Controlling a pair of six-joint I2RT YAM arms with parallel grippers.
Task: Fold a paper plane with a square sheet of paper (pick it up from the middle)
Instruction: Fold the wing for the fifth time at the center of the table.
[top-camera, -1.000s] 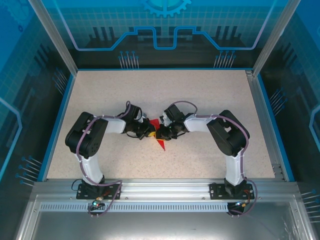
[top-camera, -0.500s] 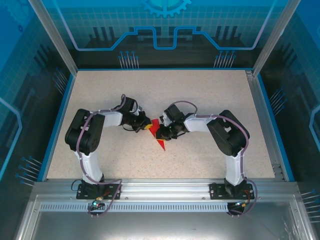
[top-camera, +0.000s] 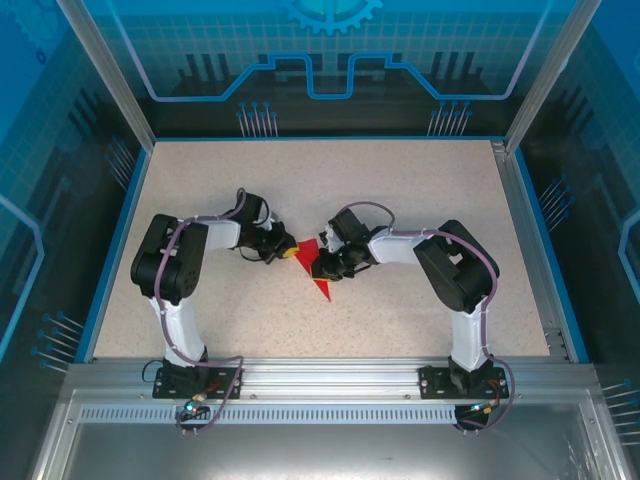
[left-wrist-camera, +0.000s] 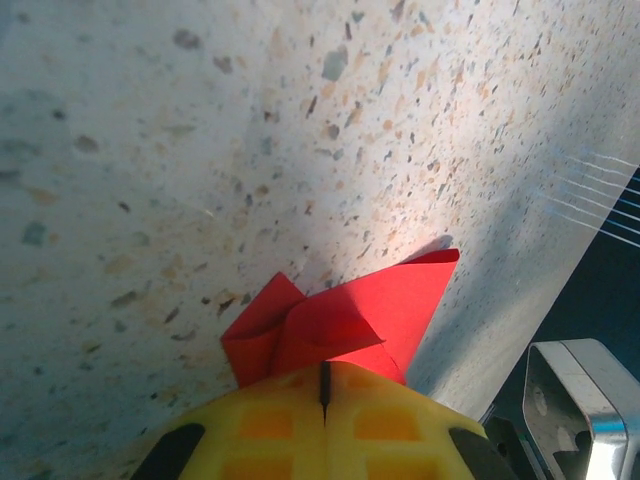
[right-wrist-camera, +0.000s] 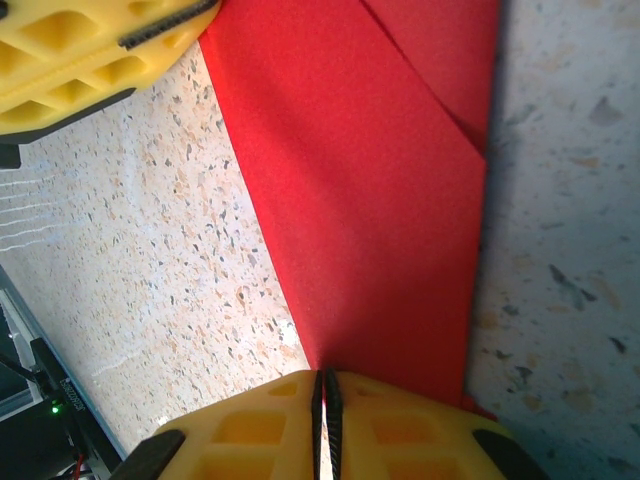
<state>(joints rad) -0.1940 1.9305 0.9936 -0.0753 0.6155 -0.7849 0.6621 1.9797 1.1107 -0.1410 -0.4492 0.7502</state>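
Note:
The red square sheet of paper (top-camera: 322, 284), partly folded into a narrow pointed shape, lies at the table's middle between both grippers. In the left wrist view its folded end (left-wrist-camera: 372, 308) shows overlapping flaps just past my left gripper (left-wrist-camera: 325, 372), which is shut with its tips against that end and nothing between them. My left gripper (top-camera: 289, 251) sits at the sheet's upper left. My right gripper (top-camera: 319, 268) is over the sheet's middle. In the right wrist view my right gripper (right-wrist-camera: 325, 380) is slightly open at the edge of the red sheet (right-wrist-camera: 370, 200).
The left gripper's yellow fingers (right-wrist-camera: 85, 45) sit close to the sheet's far corner in the right wrist view. Speckled tabletop (top-camera: 400, 190) surrounds the paper, bounded by a blue rim (top-camera: 530, 230) and a metal rail along the near edge.
My left gripper has moved slightly back and away from me along the paper's upper-left end, its arm straightening. The right gripper and the paper have stayed put.

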